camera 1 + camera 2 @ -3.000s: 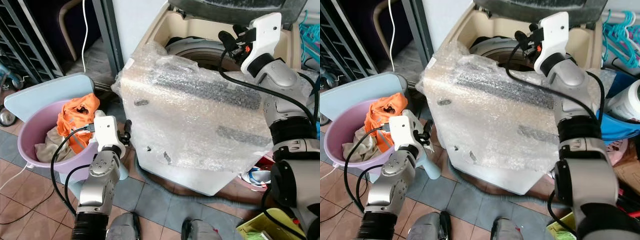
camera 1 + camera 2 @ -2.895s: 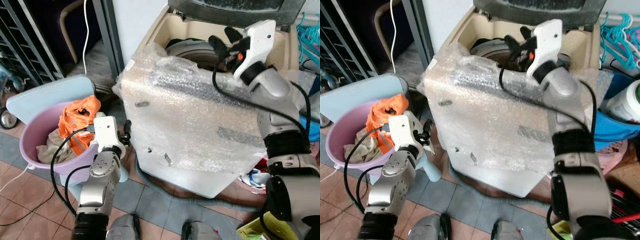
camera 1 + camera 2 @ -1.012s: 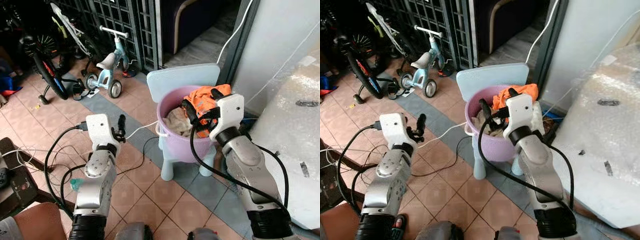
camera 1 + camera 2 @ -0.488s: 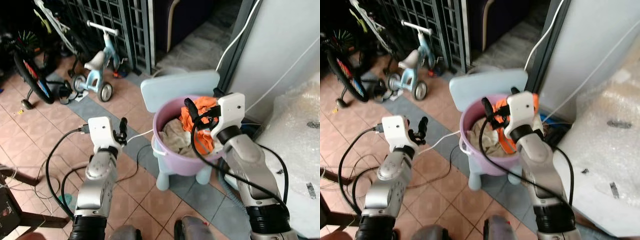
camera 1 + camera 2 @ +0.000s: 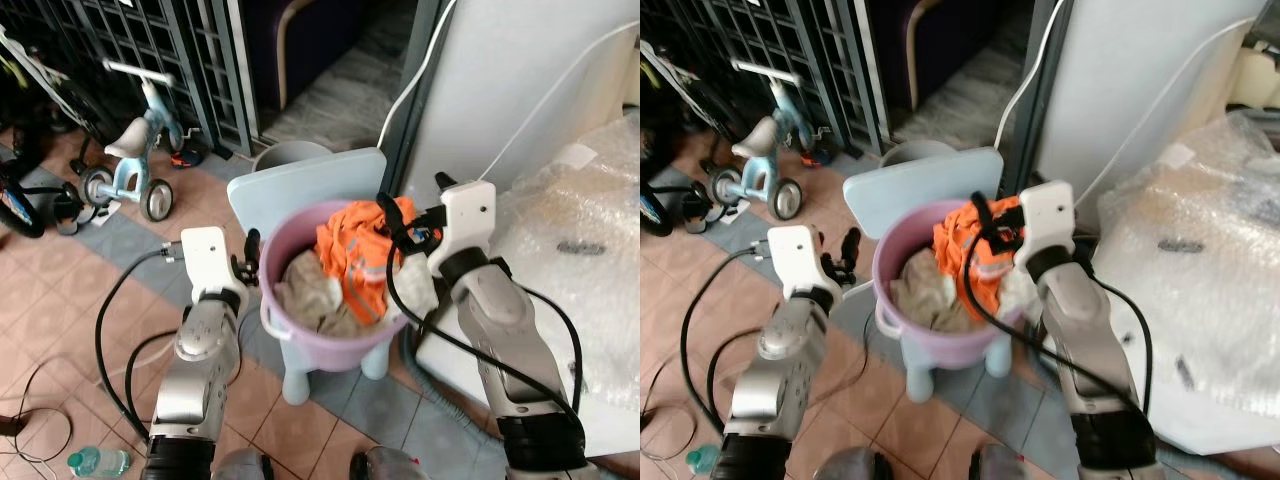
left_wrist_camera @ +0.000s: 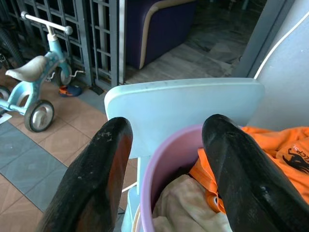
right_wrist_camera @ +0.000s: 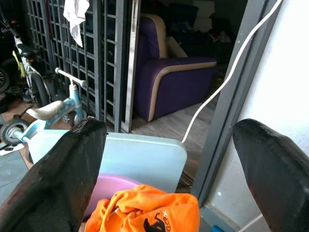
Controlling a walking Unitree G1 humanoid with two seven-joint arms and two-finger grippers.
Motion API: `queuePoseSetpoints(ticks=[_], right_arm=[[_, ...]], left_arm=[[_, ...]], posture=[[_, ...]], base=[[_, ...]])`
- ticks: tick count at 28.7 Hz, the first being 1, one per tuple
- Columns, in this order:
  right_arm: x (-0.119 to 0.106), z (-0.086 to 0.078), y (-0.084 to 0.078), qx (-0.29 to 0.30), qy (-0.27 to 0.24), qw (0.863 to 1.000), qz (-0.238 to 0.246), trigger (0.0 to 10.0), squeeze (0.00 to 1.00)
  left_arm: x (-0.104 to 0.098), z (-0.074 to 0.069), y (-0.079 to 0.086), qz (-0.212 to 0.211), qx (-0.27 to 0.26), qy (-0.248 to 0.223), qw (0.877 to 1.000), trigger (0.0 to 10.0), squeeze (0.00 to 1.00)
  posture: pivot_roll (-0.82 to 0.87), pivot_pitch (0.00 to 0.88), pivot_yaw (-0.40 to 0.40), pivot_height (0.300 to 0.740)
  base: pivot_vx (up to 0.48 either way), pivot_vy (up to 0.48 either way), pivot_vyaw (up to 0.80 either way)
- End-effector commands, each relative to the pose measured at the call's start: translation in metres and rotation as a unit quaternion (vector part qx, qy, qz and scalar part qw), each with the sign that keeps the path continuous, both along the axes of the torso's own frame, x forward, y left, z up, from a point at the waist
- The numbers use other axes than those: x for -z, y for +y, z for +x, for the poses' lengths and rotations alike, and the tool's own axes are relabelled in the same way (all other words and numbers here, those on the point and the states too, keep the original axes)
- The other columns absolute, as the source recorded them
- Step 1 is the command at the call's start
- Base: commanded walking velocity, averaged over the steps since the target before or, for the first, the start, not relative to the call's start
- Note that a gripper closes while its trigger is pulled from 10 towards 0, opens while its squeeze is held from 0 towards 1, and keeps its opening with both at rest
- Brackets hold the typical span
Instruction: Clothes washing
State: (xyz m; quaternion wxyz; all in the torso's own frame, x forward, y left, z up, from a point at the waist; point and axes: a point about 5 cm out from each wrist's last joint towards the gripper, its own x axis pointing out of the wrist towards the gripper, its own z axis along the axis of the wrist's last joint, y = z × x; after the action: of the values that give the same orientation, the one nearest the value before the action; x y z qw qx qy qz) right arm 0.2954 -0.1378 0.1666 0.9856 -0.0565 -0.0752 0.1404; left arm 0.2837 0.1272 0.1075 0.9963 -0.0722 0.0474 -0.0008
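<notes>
Right claw [image 5: 400, 238] now raised over orange garment [image 5: 357, 250], both claws spread, one purple basin [image 5: 330, 345], two garments

I saw the purple basin [image 5: 300, 325] sitting upright on the seat of a small pale blue chair [image 5: 300, 190], its rim just below the chair's backrest. An orange garment [image 5: 355, 250] with grey stripes lay heaped on the side nearer the washer, partly draped over the rim. A beige cloth [image 5: 305, 295] was crumpled beside it, lower in the basin. The bubble-wrapped washer [image 5: 585, 250] stood to the right.
</notes>
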Motion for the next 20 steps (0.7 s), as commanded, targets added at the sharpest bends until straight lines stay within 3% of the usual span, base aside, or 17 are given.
queuePoseSetpoints(ticks=[1, 5, 7, 9, 10, 13, 18, 20], right_arm=[[-0.001, -0.001, 0.013, -0.026, -0.001, 1.0, -0.001, 10.0, 0.0], [0.005, -0.001, 0.015, -0.043, 0.018, 0.999, -0.01, 10.0, 0.0], [0.02, 0.001, 0.015, -0.06, 0.064, 0.995, -0.038, 10.0, 0.0], [0.024, 0.001, 0.015, -0.062, 0.076, 0.994, -0.045, 10.0, 0.0], [0.038, 0.002, 0.013, -0.062, 0.109, 0.99, -0.068, 10.0, 0.0], [0.054, 0.001, 0.014, -0.073, 0.15, 0.984, -0.066, 10.0, 0.0], [0.078, -0.002, 0.017, -0.092, 0.191, 0.974, -0.076, 10.0, 0.0], [0.09, -0.001, 0.019, -0.104, 0.209, 0.966, -0.107, 10.0, 0.0]], left_arm=[[0.003, -0.002, 0.004, -0.008, -0.013, 0.006, 1.0, 10.0, 0.0], [0.004, -0.003, 0.004, -0.009, -0.017, 0.01, 1.0, 10.0, 0.0], [0.005, -0.005, 0.003, -0.008, -0.02, 0.015, 1.0, 10.0, 0.0], [0.006, -0.006, 0.003, -0.006, -0.021, 0.017, 1.0, 10.0, 0.0], [0.009, -0.009, 0.004, 0.0, -0.023, 0.026, 0.999, 10.0, 0.0], [0.016, -0.016, 0.009, 0.013, -0.029, 0.049, 0.998, 10.0, 0.0], [0.029, -0.039, 0.031, 0.035, -0.051, 0.084, 0.995, 10.0, 0.0], [0.032, -0.055, 0.043, 0.049, -0.064, 0.101, 0.992, 10.0, 0.0]], posture=[[-0.03, 0.125, 0.024, 0.74], [-0.03, 0.125, 0.023, 0.74], [-0.02, 0.124, 0.016, 0.74], [-0.02, 0.124, 0.016, 0.74], [-0.01, 0.126, 0.011, 0.74], [0.01, 0.132, 0.001, 0.74], [0.06, 0.157, -0.019, 0.74], [0.08, 0.175, -0.025, 0.74]], base=[[0.446, 0.0, 0.0], [0.43, 0.0, 0.0], [0.0, 0.0, 0.0], [0.0, 0.0, 0.0], [0.0, 0.0, 0.0], [0.0, 0.0, 0.0], [0.0, 0.0, 0.0], [0.0, 0.0, 0.0]])
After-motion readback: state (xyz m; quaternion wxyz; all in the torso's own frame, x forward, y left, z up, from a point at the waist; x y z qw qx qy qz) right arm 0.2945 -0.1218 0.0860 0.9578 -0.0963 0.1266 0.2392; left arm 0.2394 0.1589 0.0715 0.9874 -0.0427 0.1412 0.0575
